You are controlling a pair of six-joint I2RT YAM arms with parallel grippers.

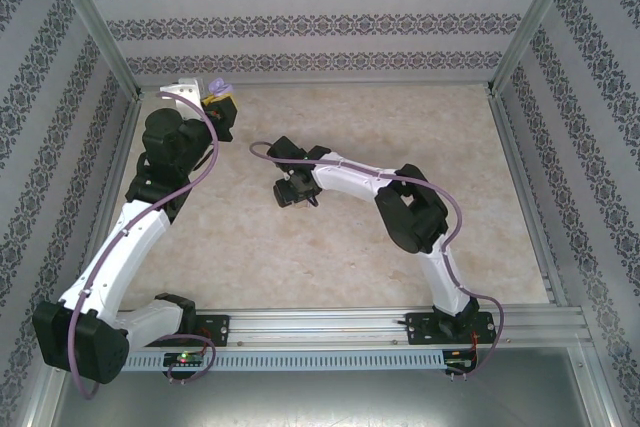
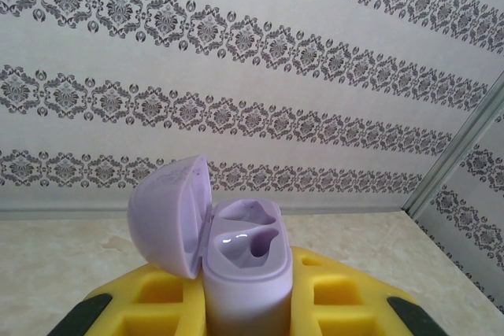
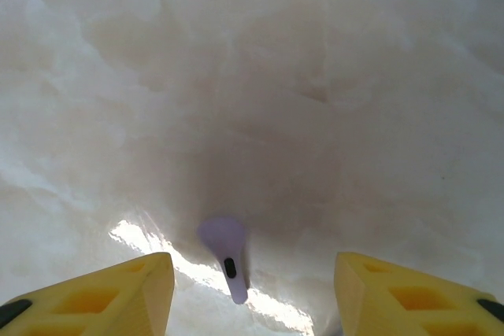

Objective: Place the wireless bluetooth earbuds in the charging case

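High above the pale marbled table (image 1: 400, 247), the left gripper (image 2: 248, 312) is clamped around a lilac charging case (image 2: 244, 265) held upright, with its lid (image 2: 169, 214) flipped open and two glossy wells facing up. The right gripper (image 3: 252, 265) hangs low with its yellow fingers (image 3: 118, 289) parted, and between them — touching neither — lies one purple earbud (image 3: 224, 245) flat on the table.

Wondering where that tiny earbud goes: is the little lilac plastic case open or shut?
Open. The small lilac plastic charging case has its rounded lid swung back to the left, baring both moulded sockets.
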